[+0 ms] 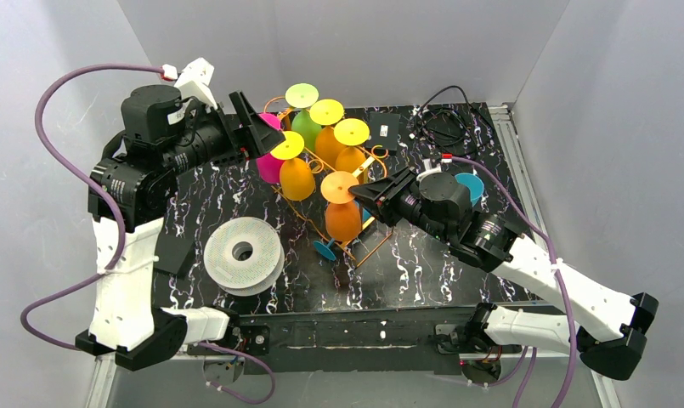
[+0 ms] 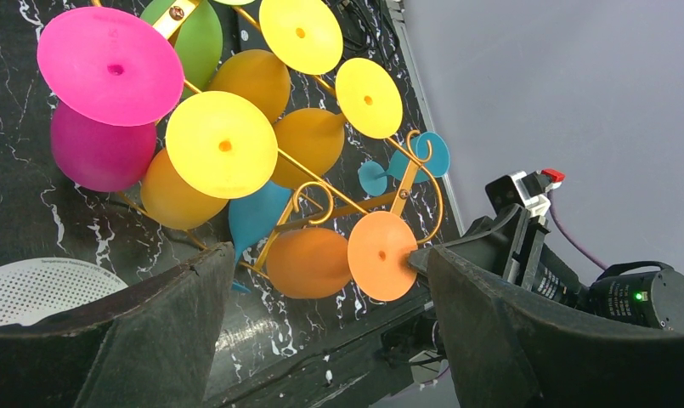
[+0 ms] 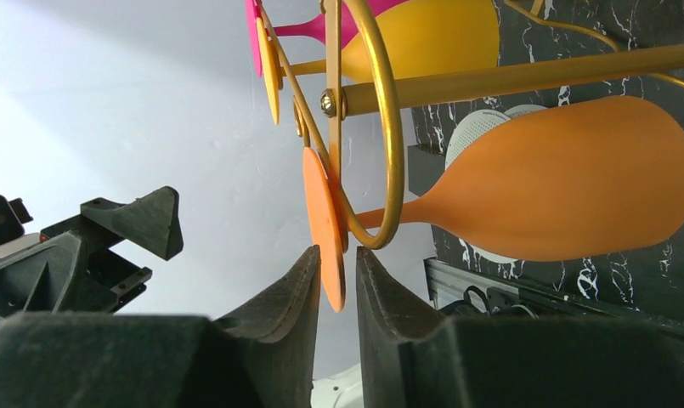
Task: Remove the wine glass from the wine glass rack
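Observation:
The wine glass rack (image 1: 374,246) is a gold wire frame mid-table with several coloured glasses hanging upside down. The nearest one is an orange wine glass (image 1: 343,217), its round foot (image 3: 325,221) hooked in a curled loop. My right gripper (image 1: 365,194) is at that foot from the right. In the right wrist view the right gripper (image 3: 338,252) has its fingers closed narrowly on either side of the foot's edge. My left gripper (image 1: 253,127) is wide open and empty, above the rack's far left by a pink glass (image 1: 268,166). The left wrist view shows the left gripper (image 2: 325,252), the rack (image 2: 321,191) and the orange glass (image 2: 308,263).
A round white spool (image 1: 243,253) lies left of the rack. A teal glass (image 1: 325,248) lies at the rack's base, and another teal one (image 1: 472,183) lies behind my right wrist. A black box (image 1: 383,134) and cables (image 1: 444,123) are at the back right. Grey walls enclose the table.

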Robot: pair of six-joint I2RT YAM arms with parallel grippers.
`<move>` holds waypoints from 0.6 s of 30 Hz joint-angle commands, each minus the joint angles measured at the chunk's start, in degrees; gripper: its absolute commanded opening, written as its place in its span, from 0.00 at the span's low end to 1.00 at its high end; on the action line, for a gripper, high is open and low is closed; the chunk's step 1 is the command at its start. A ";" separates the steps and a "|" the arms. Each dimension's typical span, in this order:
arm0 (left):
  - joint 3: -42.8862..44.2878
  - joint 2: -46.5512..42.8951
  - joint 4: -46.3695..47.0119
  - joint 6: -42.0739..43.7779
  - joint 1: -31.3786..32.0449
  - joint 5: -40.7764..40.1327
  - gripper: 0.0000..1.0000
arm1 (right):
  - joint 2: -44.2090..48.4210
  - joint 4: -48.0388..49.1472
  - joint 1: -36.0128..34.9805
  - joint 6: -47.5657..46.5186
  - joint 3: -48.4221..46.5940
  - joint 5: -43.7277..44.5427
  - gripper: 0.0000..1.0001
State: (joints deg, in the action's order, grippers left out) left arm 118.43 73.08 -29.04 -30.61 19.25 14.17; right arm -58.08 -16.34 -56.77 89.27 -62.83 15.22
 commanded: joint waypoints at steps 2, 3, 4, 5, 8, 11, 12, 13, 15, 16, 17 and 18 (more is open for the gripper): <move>-0.23 -1.31 0.12 0.90 0.31 0.69 0.83 | 0.61 1.20 -0.44 0.51 -0.33 0.80 0.35; -0.14 -1.30 0.12 0.90 0.27 0.71 0.83 | 0.62 1.03 -0.42 0.45 -0.53 0.84 0.37; -0.17 -1.29 0.11 0.95 0.27 0.68 0.83 | 0.65 0.78 -0.51 0.38 -0.66 0.72 0.40; -0.21 -1.33 0.12 0.91 0.27 0.68 0.83 | 0.71 0.52 -0.45 0.23 -0.90 0.58 0.43; -0.16 -1.45 -0.26 1.02 0.27 0.77 0.83 | 1.05 -1.39 -0.47 0.12 -1.60 0.35 0.51; -0.26 -2.15 -0.93 1.08 0.27 0.53 0.85 | 2.28 -4.08 -0.46 -0.11 -2.22 0.57 0.62; -0.31 -2.52 -1.45 0.94 0.27 0.24 0.86 | 2.85 -5.01 -0.44 -0.33 -2.33 0.81 0.66; -0.55 -2.92 -2.03 0.68 0.27 -0.02 0.88 | 3.48 -5.79 -0.44 -0.58 -2.45 1.10 0.70; -1.27 -4.29 -3.86 -0.57 0.22 -0.30 0.91 | 4.90 -7.97 -0.49 -0.98 -2.56 2.04 0.76; -1.79 -4.93 -4.87 -1.18 0.26 -0.37 0.92 | 5.65 -8.75 -0.45 -1.17 -2.56 2.41 0.77; -2.58 -5.75 -5.75 -1.81 0.27 -0.42 0.93 | 6.41 -9.36 -0.42 -1.43 -2.52 2.66 0.79; -3.63 -6.71 -6.44 -2.30 0.27 -0.52 0.93 | 6.99 -9.75 -0.44 -1.73 -2.41 3.16 0.80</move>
State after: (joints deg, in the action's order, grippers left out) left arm 116.77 70.59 -31.81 -31.14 19.25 13.82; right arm -54.52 -23.11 -56.77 89.03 -62.85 15.20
